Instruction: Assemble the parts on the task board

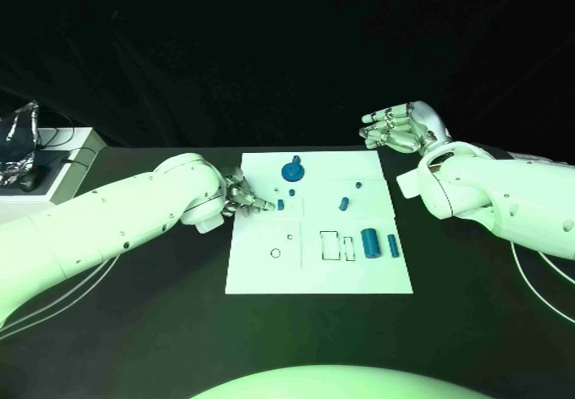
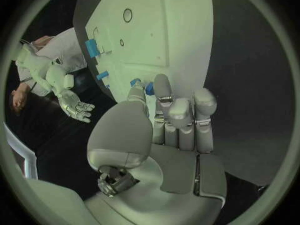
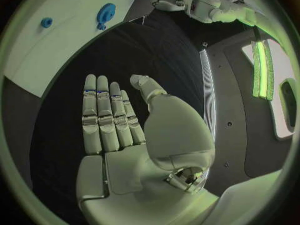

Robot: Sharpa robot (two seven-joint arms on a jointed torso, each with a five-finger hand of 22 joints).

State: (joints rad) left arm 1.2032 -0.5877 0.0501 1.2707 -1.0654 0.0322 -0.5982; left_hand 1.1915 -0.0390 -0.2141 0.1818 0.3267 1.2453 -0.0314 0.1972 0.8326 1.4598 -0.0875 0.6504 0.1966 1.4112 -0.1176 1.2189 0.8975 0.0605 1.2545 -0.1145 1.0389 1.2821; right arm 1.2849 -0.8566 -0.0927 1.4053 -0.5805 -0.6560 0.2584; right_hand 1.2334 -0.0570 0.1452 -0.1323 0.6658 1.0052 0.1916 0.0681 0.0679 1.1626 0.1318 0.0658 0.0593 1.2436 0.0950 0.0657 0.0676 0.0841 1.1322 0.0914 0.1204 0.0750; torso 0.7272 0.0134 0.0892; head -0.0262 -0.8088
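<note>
A black worktop (image 1: 144,332) carries the scene, with dark cloth hanging behind it. The white task board (image 1: 317,274) lies flat in the middle of the worktop, and everything else is placed here against it.

On the board's far part sits a round blue disc part (image 1: 293,172) with a small blue pin (image 1: 296,159) just beyond it. Near the board's middle lies a short blue peg (image 1: 343,202). Toward the board's right edge two blue cylinders lie side by side: a thicker one (image 1: 371,240) and a thinner one (image 1: 392,244) just beside it. Left of these are rectangular outlined recesses (image 1: 328,243), and a small round hole (image 1: 276,253) lies near the board's left side.

The left robot hand (image 1: 243,197) rests at the board's left edge, its fingertips (image 2: 162,81) over the white surface and closed around a small blue part (image 1: 281,204); the left wrist view shows that blue piece pinched between the thumb and the fingers.

The right robot hand (image 1: 404,127) hovers off the board's far right corner, over the dark worktop and apart from every part. The right wrist view shows it holding nothing, fingers straight and close together, thumb apart.

Off the board's far left, a white box (image 1: 66,162) with a crumpled foil-like object (image 1: 18,141) beside it stands at the worktop's edge.
</note>
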